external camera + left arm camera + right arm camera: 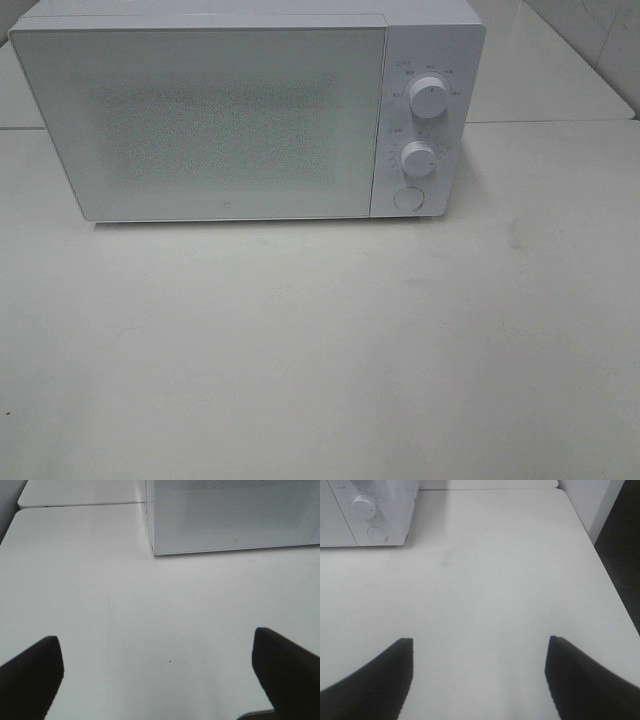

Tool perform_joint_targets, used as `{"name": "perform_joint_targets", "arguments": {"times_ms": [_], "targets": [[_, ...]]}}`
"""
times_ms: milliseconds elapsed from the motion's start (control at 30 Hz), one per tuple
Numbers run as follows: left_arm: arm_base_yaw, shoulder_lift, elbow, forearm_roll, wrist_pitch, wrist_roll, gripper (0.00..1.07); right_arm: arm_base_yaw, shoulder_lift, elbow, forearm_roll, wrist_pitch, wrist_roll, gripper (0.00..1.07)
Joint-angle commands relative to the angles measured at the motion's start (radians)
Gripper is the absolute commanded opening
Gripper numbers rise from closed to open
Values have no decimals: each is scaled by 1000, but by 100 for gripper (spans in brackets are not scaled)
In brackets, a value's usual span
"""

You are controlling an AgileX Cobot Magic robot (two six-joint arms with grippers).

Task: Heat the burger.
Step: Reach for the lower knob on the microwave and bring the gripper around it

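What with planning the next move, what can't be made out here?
- Exterior high: microwave interior, hidden by its closed speckled door.
- Exterior high: upper dial markings, too small to read.
- Wrist views: left gripper, right gripper, bodies cut off by picture edge.
- Burger: in no view.

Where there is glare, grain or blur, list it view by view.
Exterior high: flat, even light, speckled grain across the microwave door. Left wrist: left gripper is a soft-edged black silhouette; the table looks washed out. Right wrist: right gripper equally dark and blurred, no hard glare.
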Motion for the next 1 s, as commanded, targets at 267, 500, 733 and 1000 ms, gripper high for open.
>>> {"name": "perform_joint_targets", "arguments": {"times_ms": [267,500,733,1000], "targets": [[1,-26,4,-11,-9,-7,97,-5,-19,1,0,-7,4,71],[1,-26,4,-11,-9,-7,97,-5,-19,1,0,-7,4,71],[1,-26,4,-11,-9,-7,97,-5,-19,1,0,-7,4,71],[1,-26,4,-11,-9,-7,97,-5,-19,1,0,-7,4,71]]}}
